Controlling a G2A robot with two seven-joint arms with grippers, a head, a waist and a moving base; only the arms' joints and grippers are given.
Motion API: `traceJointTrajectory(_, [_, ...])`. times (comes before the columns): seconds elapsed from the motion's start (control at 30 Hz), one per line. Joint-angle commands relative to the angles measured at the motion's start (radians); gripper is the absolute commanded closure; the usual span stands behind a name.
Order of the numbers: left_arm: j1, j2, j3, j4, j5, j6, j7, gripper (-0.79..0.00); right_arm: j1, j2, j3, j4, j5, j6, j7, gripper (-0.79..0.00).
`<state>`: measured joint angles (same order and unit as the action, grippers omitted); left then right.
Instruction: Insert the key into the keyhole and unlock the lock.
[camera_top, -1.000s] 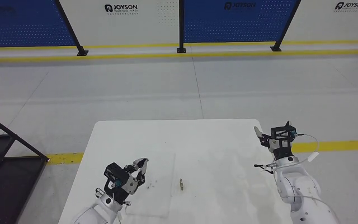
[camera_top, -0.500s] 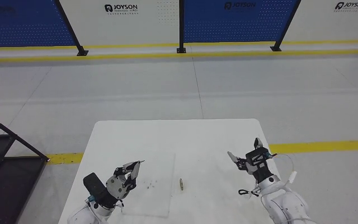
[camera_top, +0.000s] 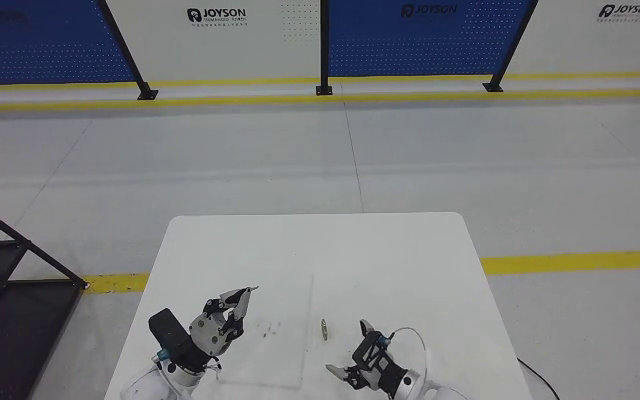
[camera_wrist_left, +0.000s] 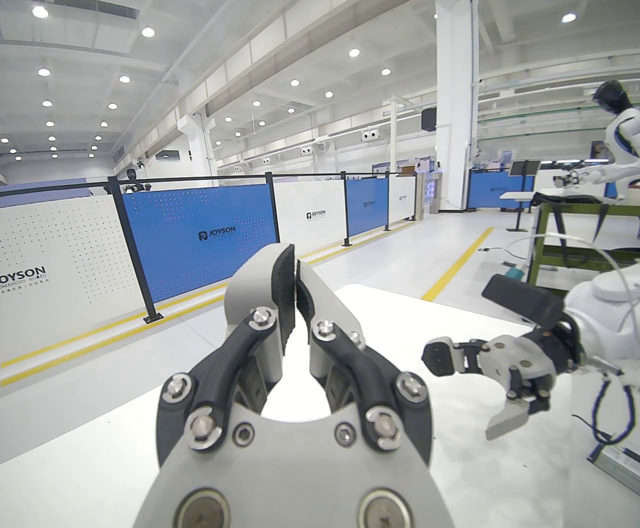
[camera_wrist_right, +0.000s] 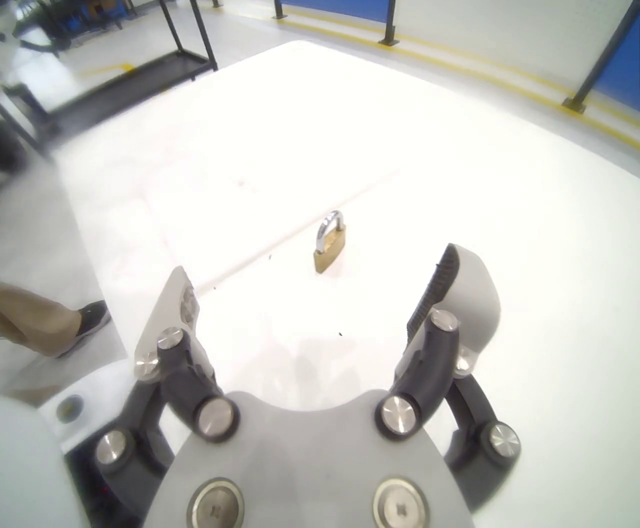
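A small brass padlock with a silver shackle stands upright on the white table, near its middle front. My right gripper hovers just short of it, low over the table, open and with nothing between its fingers. It is also in the left wrist view as the right gripper, off to the side. My left gripper is held above the table's front left, shut, pads pressed together. I see no key between them or on the table.
A thin clear sheet lies on the table between the left gripper and the padlock, with a few dark specks on it. A black rack stands off the table's left side. Barrier panels line the far floor.
The right arm swung from the table's right edge to the front middle, ending close in front of the padlock, to its right. The left gripper drew back slightly a second ago, then stayed still.
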<state>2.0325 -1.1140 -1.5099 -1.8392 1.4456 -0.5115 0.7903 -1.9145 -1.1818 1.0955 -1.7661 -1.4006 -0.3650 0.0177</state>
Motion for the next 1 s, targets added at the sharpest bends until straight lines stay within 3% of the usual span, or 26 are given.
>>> traceJointTrajectory(0.0, [0.000,0.000,0.000,0.000,0.000,0.000,0.000,0.000,0.042,-0.009,-0.034,0.041,0.026,0.025,0.027,-0.785])
traceJointTrajectory(0.17, [0.000,0.000,0.000,0.000,0.000,0.000,0.000,0.000,0.130,-0.035,-0.111,0.130,0.074,0.111,0.063,-0.785])
traceJointTrajectory(0.5, [0.000,0.000,0.000,0.000,0.000,0.000,0.000,0.000,0.215,-0.069,-0.234,0.242,-0.068,0.318,0.025,-0.785])
traceJointTrajectory(0.6, [0.000,0.000,0.000,0.000,0.000,0.000,0.000,0.000,0.230,-0.078,-0.257,0.260,-0.083,0.355,0.020,-0.693])
traceJointTrajectory(0.8, [0.000,0.000,0.000,0.000,0.000,0.000,0.000,0.000,0.258,-0.092,-0.286,0.286,-0.073,0.381,0.028,-0.388])
traceJointTrajectory(0.97, [0.000,0.000,0.000,0.000,0.000,0.000,0.000,0.000,0.274,-0.100,-0.297,0.306,-0.062,0.402,0.028,-0.357])
